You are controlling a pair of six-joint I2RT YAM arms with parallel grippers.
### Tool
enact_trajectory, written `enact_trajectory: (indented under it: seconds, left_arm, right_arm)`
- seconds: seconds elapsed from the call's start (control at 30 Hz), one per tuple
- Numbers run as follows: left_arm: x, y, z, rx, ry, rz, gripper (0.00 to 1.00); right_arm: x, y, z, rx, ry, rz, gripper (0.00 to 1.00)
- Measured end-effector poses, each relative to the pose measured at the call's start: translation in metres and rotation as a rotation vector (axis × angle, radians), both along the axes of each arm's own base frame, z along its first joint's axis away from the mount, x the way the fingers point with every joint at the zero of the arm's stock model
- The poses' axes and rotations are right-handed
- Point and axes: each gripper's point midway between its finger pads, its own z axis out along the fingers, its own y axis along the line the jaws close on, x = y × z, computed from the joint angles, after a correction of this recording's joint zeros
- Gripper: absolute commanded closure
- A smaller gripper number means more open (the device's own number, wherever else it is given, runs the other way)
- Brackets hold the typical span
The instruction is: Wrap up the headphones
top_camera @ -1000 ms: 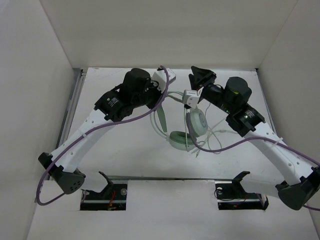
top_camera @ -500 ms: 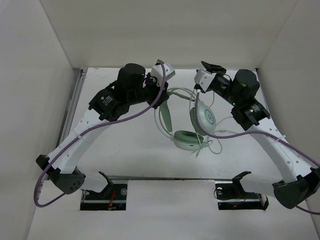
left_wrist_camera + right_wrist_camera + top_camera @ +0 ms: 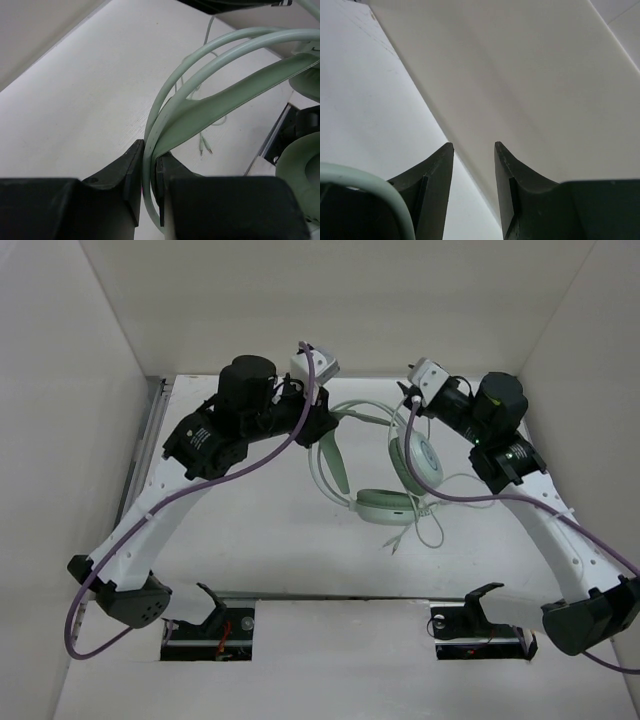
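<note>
Left gripper [image 3: 149, 156] is pinched tight on the headband [image 3: 225, 97] of the headphones [image 3: 385, 503], held over the far middle of the table [image 3: 250, 540]. From that grip the band arcs right to the upright earcup [image 3: 414, 462], which is tilted on edge; the flat earcup lies just nearer. Right gripper [image 3: 474, 150] sits just beyond the tilted cup, fingers spread with nothing between them. The cord [image 3: 432, 530] trails loose on the table, near right of the cups.
</note>
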Motion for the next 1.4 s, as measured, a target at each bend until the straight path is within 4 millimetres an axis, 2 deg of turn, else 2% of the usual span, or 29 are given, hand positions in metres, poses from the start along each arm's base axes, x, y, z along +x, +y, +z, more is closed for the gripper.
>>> enact_trajectory:
  seconds: [0.13,0.33,0.57,0.77,0.87,1.1,1.2,1.4]
  left_arm:
    - [0.000,0.001,0.018,-0.047,-0.002,0.003,1.00]
    - [0.001,-0.006,0.041,-0.123,0.025,-0.012,1.00]
    - [0.000,-0.017,0.060,-0.212,0.086,-0.051,1.00]
    - [0.020,-0.003,0.093,-0.326,0.107,-0.002,1.00]
    - [0.033,0.006,0.111,-0.388,0.101,0.035,1.00]
    - [0.051,0.020,0.136,-0.506,0.129,0.082,1.00]
    - [0.059,0.022,0.143,-0.543,0.144,0.094,1.00]
    - [0.071,0.024,0.153,-0.591,0.154,0.114,1.00]
  right_arm:
    - [-0.006,0.007,-0.002,0.074,0.069,0.042,0.82]
    - [-0.023,0.023,0.000,0.213,0.205,0.142,0.56]
    - [-0.048,0.039,0.023,0.446,0.398,0.281,0.47]
    - [-0.065,0.050,0.031,0.580,0.524,0.375,0.44]
    - [-0.071,0.056,0.018,0.613,0.588,0.398,0.44]
    - [-0.083,0.075,-0.036,0.671,0.797,0.414,0.42]
    - [-0.087,0.080,-0.048,0.703,0.860,0.421,0.42]
    - [-0.100,0.095,-0.061,0.737,0.922,0.470,0.42]
